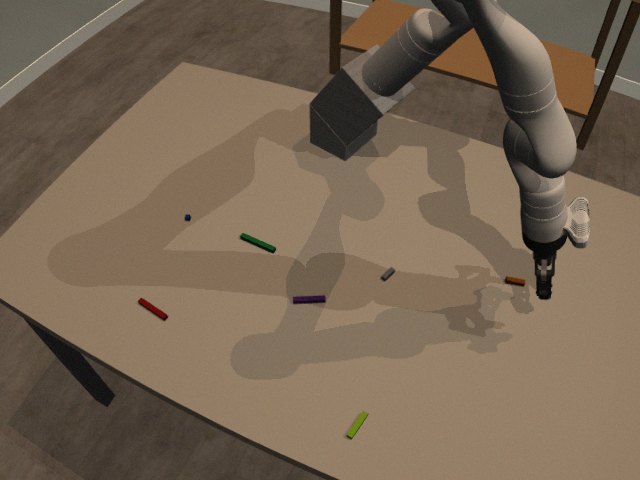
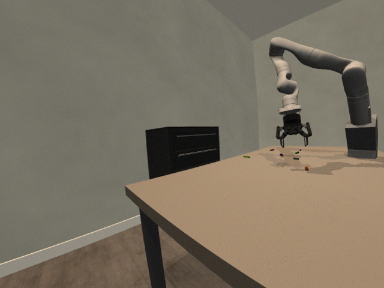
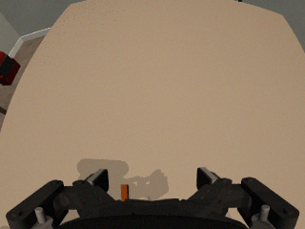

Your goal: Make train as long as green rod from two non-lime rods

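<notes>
The green rod (image 1: 257,242) lies flat left of the table's middle. The purple rod (image 1: 308,299) lies in the middle, the grey rod (image 1: 387,273) to its right. The orange rod (image 1: 514,281) lies at the right; it also shows in the wrist view (image 3: 124,193) and in the exterior view (image 2: 306,168). The red rod (image 1: 152,308) lies at the front left and the small blue rod (image 1: 187,218) at the left. My gripper (image 1: 543,291) hangs open and empty above the table, just right of the orange rod; its fingers spread wide in the exterior view (image 2: 293,142).
A lime rod (image 1: 357,424) lies near the table's front edge. The arm's dark base block (image 1: 343,114) stands at the table's back. A wooden shelf (image 1: 465,51) stands behind the table. A black drawer cabinet (image 2: 183,149) stands beside the table.
</notes>
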Controlling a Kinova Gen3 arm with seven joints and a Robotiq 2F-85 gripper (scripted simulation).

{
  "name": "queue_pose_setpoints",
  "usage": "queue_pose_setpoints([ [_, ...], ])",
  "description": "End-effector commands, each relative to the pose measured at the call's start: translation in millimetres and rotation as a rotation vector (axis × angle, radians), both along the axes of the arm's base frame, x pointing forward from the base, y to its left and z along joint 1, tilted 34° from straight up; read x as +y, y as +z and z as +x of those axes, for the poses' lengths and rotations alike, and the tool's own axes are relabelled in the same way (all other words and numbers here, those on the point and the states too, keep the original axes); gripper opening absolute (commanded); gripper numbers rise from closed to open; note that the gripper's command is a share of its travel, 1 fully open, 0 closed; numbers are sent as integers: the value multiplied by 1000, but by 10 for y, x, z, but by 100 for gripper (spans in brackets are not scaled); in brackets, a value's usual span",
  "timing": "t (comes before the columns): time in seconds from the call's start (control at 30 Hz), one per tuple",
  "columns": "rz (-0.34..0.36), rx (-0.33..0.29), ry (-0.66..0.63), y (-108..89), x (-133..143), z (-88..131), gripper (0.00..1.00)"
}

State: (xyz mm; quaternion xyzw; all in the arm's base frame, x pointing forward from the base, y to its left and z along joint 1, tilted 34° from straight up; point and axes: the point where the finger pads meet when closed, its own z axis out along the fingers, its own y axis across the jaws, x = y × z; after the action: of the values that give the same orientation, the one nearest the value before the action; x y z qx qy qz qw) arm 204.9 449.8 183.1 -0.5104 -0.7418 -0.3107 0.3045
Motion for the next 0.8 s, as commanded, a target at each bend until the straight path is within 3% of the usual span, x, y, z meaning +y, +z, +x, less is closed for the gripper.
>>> queue_pose_setpoints([
  [0.0,1,3,-1,-4,-2,1,100],
  [0.77,-12,59,-66,-58,28,-94,100],
])
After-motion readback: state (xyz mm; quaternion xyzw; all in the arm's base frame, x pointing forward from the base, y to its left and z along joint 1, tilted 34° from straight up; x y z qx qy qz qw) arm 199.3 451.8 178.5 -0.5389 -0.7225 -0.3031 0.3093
